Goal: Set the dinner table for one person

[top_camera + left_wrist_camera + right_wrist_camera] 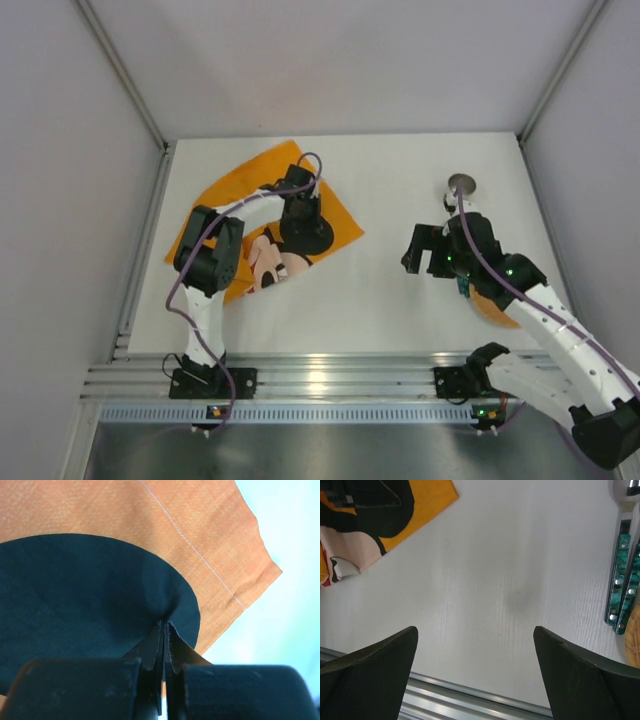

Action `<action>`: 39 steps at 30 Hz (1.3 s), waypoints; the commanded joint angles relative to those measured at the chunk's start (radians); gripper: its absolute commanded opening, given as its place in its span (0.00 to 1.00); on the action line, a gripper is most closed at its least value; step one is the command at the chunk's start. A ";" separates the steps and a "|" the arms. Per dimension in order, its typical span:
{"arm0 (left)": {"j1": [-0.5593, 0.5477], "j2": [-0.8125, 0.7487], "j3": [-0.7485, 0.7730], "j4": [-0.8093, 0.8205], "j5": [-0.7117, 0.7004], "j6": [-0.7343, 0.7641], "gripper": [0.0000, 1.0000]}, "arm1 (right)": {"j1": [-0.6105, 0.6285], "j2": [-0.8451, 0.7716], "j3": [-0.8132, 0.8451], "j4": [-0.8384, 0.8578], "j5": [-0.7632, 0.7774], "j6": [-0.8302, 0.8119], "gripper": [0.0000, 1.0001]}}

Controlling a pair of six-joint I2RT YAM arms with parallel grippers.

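the left pincer (164, 630) is pressed together on a fold of the orange cloth (200, 530), pinched at the black patch just ahead of its tips, probably so the cloth can be dragged flat; the white dinner table (295, 540) is seen beyond the cloth's edge; the right pincer (475, 630) is held spread above bare tabletop, likely kept ready; green-handled cutlery (619, 580), to its right, is shown clearly only by its own camera, being mostly covered by the arm from above

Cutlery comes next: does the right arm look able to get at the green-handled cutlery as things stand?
Probably yes: the right gripper is open, and the green-handled cutlery lies uncovered on the dinner table beside it.
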 commanded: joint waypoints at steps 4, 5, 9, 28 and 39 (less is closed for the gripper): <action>-0.274 -0.094 -0.098 -0.069 0.016 -0.138 0.00 | 0.006 -0.128 -0.067 -0.041 -0.035 0.032 1.00; -0.300 -0.106 -0.077 -0.075 0.012 -0.155 0.00 | 0.006 -0.140 -0.073 -0.043 -0.040 0.032 1.00; -0.313 -0.215 -0.019 -0.127 -0.022 -0.215 0.37 | 0.006 -0.128 -0.067 -0.041 -0.073 0.028 1.00; 0.146 -0.737 -0.356 -0.362 -0.323 -0.100 0.65 | 0.002 0.401 0.057 0.187 -0.409 -0.023 0.86; 0.388 -0.536 -0.433 -0.222 -0.335 -0.037 0.53 | 0.001 0.780 0.208 0.233 -0.554 -0.045 0.00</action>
